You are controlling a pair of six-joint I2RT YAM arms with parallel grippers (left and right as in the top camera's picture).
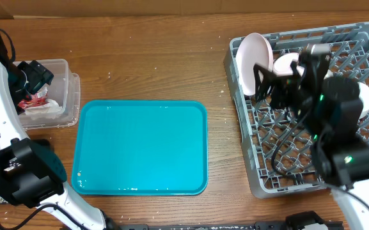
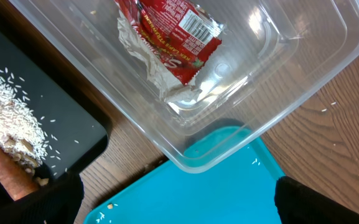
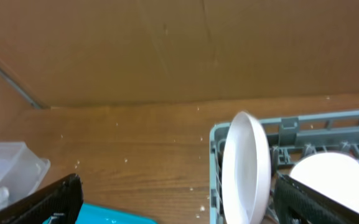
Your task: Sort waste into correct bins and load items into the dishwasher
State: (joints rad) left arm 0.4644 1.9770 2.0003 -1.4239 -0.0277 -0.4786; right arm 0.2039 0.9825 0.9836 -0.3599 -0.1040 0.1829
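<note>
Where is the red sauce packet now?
In the overhead view, the red sauce packet lies inside the clear tub, on the crumpled napkin, left of the teal tray.

The tub was clear, glossy plastic. The teal tray looked smooth and shiny, the rack dull grey plastic, the table grained wood, and the red packet glossy and crinkled.

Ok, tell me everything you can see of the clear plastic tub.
The tub is a see-through rectangular plastic box with a rim and rounded corners, upright on the wooden table at the left. Inside lie a red sauce packet on a crumpled white napkin. A black tray sits along one side; the teal tray is by its corner.
</note>
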